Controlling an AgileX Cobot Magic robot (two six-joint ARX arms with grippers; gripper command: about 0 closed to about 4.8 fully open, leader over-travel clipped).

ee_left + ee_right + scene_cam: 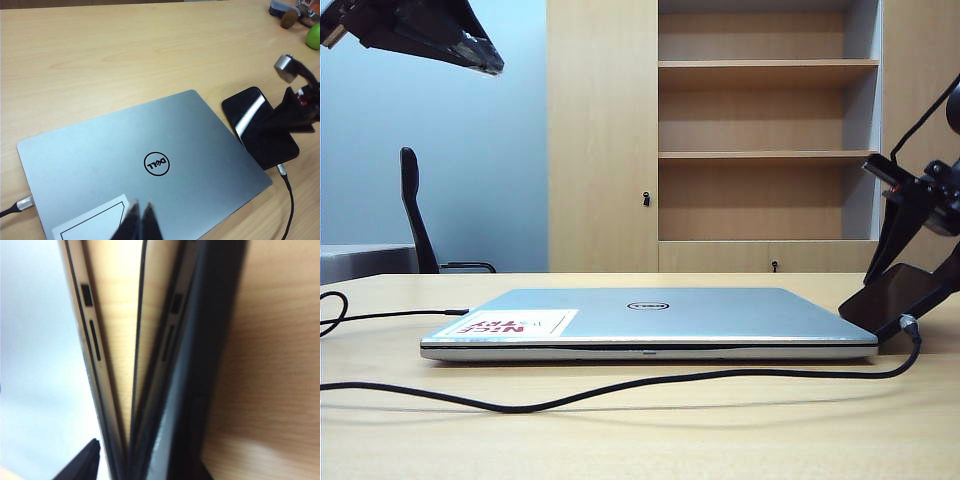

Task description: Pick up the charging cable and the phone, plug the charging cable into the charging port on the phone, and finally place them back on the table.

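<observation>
The black phone (257,127) leans tilted against the right edge of the silver laptop (150,160), one end raised off the table (720,440). The charging cable (620,385) runs along the table in front of the laptop. Its silver plug (282,169) sits in the phone's lower short edge and covers the charging port. My right gripper (900,250) straddles the phone's raised end, open, with one finger (85,462) standing apart from the phone (200,370). My left gripper (141,220) hovers high above the laptop's sticker corner, shut and empty; it also shows in the exterior view (430,35).
A cord end (22,204) is plugged into the laptop's left side. A green ball (314,36) and small tools (290,12) lie at the table's far corner. Behind the table stand a wooden shelf cabinet (760,130) and a black chair (415,210).
</observation>
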